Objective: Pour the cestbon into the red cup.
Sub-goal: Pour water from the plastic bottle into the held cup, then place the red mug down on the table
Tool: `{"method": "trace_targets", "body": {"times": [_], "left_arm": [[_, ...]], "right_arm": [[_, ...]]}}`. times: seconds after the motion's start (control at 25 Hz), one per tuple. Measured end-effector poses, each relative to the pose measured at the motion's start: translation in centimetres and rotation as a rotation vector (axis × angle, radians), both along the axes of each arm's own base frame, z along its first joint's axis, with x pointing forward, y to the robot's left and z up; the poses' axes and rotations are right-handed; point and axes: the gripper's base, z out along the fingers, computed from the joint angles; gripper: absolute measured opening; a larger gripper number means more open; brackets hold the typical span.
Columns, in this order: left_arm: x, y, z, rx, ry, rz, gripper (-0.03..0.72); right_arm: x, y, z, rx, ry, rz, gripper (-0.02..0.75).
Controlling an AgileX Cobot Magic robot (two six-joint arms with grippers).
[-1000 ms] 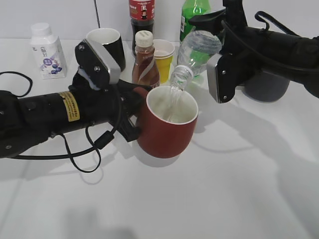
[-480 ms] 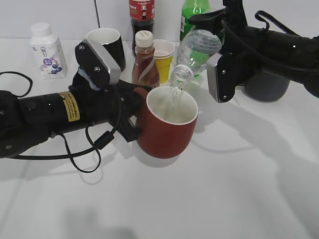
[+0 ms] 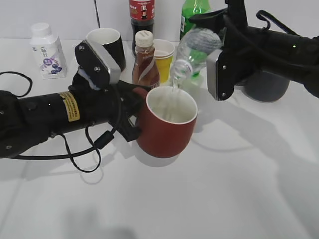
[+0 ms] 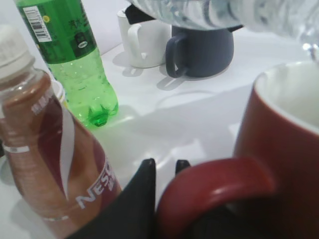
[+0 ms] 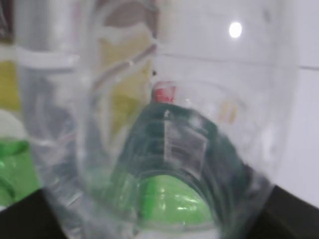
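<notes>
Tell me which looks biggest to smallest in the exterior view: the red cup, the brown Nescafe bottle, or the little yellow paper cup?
1. The red cup looks biggest, but it also stands nearest the camera.
2. The brown Nescafe bottle comes next.
3. The yellow paper cup looks smallest; it is partly hidden and farther back.

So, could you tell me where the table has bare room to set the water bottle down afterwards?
The table is bare in front of the red cup and to its right. The back is crowded: black mug, Nescafe bottle, yellow paper cup, green bottle, grey mug.
</notes>
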Motion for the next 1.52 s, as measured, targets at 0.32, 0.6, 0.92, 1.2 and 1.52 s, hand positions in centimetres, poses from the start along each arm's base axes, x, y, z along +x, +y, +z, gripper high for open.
{"method": "trace_targets", "body": {"times": [0.32, 0.6, 0.92, 1.2, 1.52], "left_arm": [[0.1, 0.0, 0.3, -0.033, -0.007, 0.015, 0.081], [0.0, 0.5, 0.6, -0.071, 0.005, 0.066, 0.081], [-1.0, 4.0, 1.2, -0.169, 0.038, 0.248, 0.08], [-0.8, 8.6, 1.8, -0.249, 0.008, 0.462, 0.08], [0.7, 11.9, 2.0, -0.257, -0.049, 0.619, 0.079]], "right_arm": [[-0.3, 0.0, -0.4, 0.192, 0.229, -0.013, 0.463], [-0.7, 0.0, -1.0, 0.458, 0.557, -0.057, 0.463], [-0.4, -0.1, 0.0, 0.902, 0.843, -0.082, 0.463], [0.6, -0.6, -0.7, 1.123, 0.915, -0.132, 0.463], [1.7, -0.8, -2.4, 1.196, 0.939, -0.199, 0.463]]}}
